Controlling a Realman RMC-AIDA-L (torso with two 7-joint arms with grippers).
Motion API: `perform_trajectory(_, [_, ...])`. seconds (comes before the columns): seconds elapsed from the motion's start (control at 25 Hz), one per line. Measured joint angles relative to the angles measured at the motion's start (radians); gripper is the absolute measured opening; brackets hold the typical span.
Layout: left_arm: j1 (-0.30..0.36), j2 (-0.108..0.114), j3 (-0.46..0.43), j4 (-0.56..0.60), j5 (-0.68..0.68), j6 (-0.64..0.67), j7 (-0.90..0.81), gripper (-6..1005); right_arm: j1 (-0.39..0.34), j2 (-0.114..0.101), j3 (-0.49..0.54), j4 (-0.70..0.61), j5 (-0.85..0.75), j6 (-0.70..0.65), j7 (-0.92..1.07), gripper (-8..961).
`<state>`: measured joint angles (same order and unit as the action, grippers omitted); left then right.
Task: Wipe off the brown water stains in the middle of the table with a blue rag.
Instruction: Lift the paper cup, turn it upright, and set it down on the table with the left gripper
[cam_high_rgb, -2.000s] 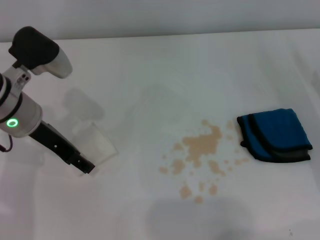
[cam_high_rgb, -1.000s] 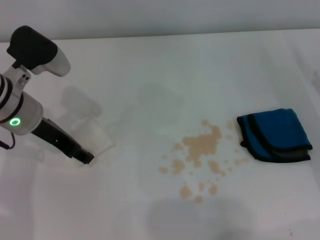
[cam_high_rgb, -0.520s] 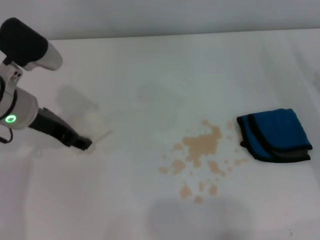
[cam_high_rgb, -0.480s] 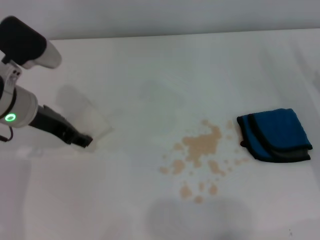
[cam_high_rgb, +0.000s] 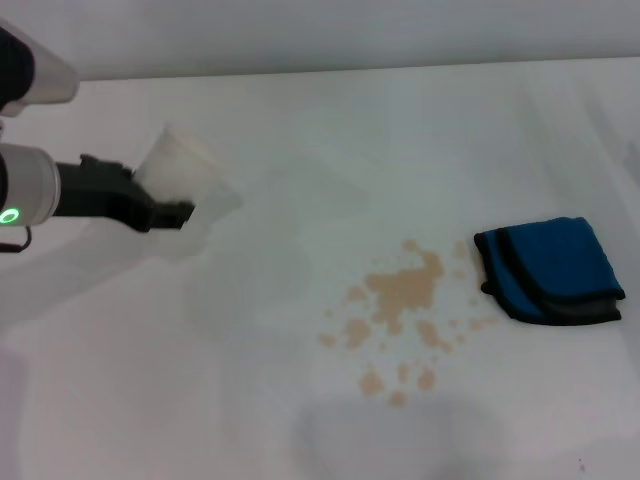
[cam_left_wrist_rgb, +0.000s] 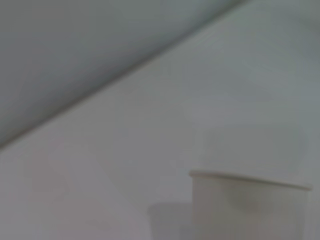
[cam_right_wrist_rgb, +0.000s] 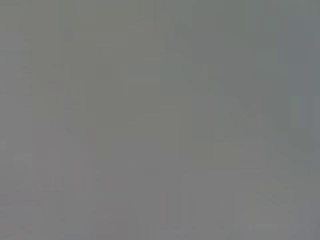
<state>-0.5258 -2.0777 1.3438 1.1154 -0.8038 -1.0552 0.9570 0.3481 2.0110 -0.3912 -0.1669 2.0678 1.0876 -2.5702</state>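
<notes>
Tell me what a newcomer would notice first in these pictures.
First, the blue rag lying folded on the right of the white table. Next, the brown water stains spattered just left of it, not yet wiped. On the far left, the left hand holds a white paper cup lifted and tilted.

No legible text, labels, nos. or signs — any view.

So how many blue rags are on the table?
1. The blue rag lies folded on the table's right side, just right of the brown water stains. No others show.
</notes>
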Motion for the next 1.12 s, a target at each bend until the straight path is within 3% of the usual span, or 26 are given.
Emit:
perform_trajectory(0.32, [0.063, 0.003, -0.014, -0.083, -0.411, 0.110, 0.352, 693, 0.002, -0.001, -0.005, -0.002, 0.000, 0.002, 0.022, 874])
perform_trajectory(0.52, [0.097, 0.005, -0.048, -0.221, -0.728, 0.096, 0.693, 694, 0.002, -0.001, -0.008, -0.003, -0.001, 0.003, 0.025, 874])
perform_trajectory(0.68, [0.118, 0.008, -0.066, -0.319, -0.904, 0.063, 0.871, 694, 0.002, -0.001, -0.009, -0.003, -0.005, 0.001, 0.025, 874])
perform_trajectory(0.92, [0.100, 0.011, -0.148, -0.502, -0.984, -0.033, 1.003, 693, 0.003, -0.002, -0.010, -0.003, -0.010, -0.002, 0.025, 873])
perform_trajectory(1.12, [0.091, 0.028, -0.166, -0.577, -0.980, -0.105, 1.027, 690, 0.003, -0.002, -0.017, -0.003, -0.012, -0.008, 0.022, 873])
